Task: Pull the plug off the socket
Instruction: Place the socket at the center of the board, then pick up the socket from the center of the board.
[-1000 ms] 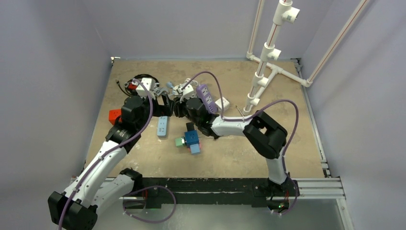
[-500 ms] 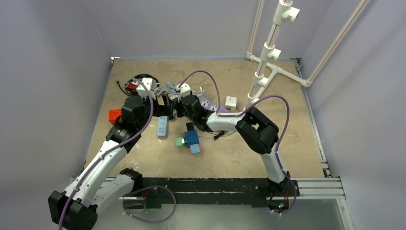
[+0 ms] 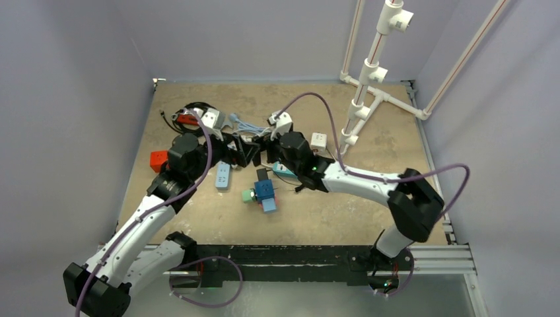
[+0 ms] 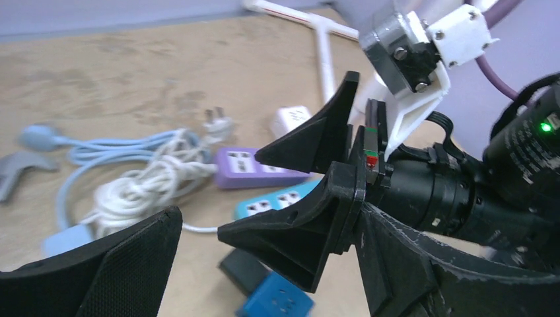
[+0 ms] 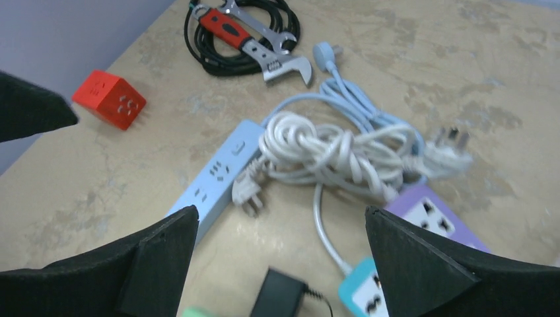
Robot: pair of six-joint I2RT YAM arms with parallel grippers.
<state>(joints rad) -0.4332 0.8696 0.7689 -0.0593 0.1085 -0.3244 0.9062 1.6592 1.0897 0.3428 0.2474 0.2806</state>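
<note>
Right gripper (image 5: 280,212) hangs with its fingers spread wide and nothing between them, over the tangle of cords toward the far-left part of the desk (image 3: 343,211). The left gripper (image 4: 269,221) is spread and empty too, nose to nose with it.

The plugs lying by the white cable bundle (image 5: 330,155) show bare prongs. So the seated plug, as I judge it, is the black adapter (image 5: 276,292) butted against the blue cube socket (image 3: 265,190). The pair sits near the middle of the desk, a little toward the near edge. Whether its pins are in, I cannot tell.

Both look light, rigid and smooth-sided, so the cube will probably slide or lift with the pull unless one gripper pins it down. The best hold on the adapter is across its flat sides, close to the socket face.
</note>
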